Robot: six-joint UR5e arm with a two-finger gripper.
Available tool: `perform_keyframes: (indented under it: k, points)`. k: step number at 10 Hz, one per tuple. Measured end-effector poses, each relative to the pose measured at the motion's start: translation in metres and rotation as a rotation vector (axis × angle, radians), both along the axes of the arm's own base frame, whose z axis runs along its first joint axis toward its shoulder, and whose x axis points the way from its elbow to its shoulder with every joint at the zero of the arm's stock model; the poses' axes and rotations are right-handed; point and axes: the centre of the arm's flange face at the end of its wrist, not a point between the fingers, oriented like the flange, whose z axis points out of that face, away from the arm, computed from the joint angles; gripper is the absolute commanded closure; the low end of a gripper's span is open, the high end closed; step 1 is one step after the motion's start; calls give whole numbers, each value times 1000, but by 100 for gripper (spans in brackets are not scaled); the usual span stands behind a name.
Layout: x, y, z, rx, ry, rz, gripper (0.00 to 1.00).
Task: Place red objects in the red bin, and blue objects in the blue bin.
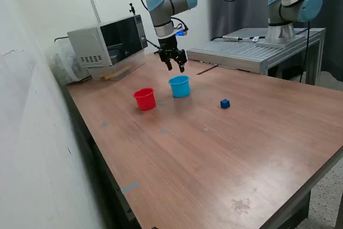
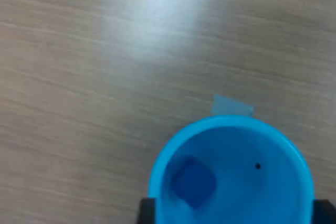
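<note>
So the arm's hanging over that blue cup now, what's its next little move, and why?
Probably lift clear first, before any swing toward the dark blue cube lying alone on the table, to the exterior view's right of the blue cup. The gripper hangs above that cup with its jaws apart and nothing between them, and the wrist view shows one blue cube already inside.

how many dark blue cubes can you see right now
2: one blue cube on the table toward the exterior view's right, another inside the blue cup. Others could be hidden in the red cup.
</note>
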Motion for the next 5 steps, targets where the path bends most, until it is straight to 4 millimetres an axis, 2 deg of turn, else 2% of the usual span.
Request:
perform_keyframes:
  k: [2, 3, 5]
  points:
    - [4, -3, 34, 28, -4, 1, 0]
    - [12, -14, 55, 34, -31, -1, 0]
    - [43, -67, 105, 39, -70, 27, 0]
